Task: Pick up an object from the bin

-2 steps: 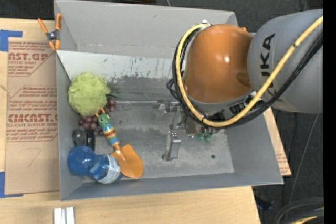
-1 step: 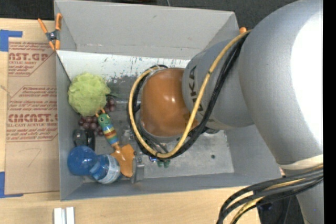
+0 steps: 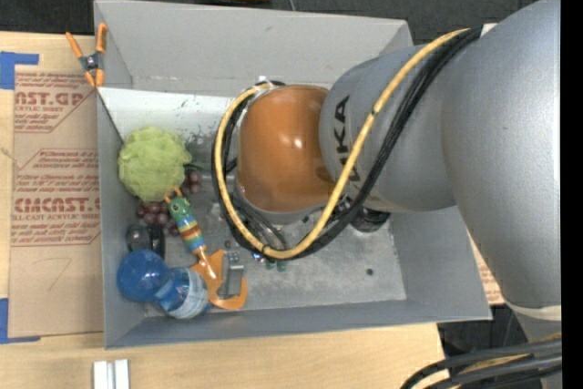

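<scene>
Parked over the middle of the bin [image 3: 383,282], beneath the orange wrist cover [image 3: 278,146]; gripper state: cannot tell. Just beside the cover, toward the view's left: a slim striped toy [image 3: 187,228], banded green, yellow, red and blue, long axis roughly top-to-bottom, below a fuzzy green ball [image 3: 150,161].

Robot lab (KUKA arm [image 3: 428,123] over metal bin [image 3: 255,41])

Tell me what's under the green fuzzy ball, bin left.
A dark purple grape-like cluster pokes out beneath the lower edge of the green fuzzy ball, beside a striped multicoloured toy. Whatever lies directly below the ball is covered.
</scene>
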{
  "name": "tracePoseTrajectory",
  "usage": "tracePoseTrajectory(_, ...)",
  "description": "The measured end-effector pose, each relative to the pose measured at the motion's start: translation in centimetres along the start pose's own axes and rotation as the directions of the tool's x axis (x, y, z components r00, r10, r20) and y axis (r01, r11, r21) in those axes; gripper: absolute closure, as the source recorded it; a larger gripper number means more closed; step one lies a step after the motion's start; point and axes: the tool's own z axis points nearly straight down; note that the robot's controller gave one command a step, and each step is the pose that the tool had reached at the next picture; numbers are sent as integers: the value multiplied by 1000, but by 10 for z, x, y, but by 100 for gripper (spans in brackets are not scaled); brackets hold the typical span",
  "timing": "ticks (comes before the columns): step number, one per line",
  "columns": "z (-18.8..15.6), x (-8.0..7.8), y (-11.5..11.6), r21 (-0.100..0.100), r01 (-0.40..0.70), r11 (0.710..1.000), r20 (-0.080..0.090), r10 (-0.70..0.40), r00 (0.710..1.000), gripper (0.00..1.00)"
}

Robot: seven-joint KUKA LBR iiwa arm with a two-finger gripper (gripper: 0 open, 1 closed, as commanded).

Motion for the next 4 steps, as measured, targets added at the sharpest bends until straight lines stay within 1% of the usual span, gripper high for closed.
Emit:
tracePoseTrajectory(1, 56, 10, 26, -1, 12, 1000, -8, -12, 1000, 0)
tracePoseTrajectory(2, 84, -1, 59, 14, 212, 977, 5, -212, 977, 0)
tracePoseTrajectory(3, 82, 5, 58, 10, 61, 998, -4, -61, 998, 100)
tracePoseTrajectory(4, 82, 5, 58, 10, 61, 998, -4, -61, 998, 100)
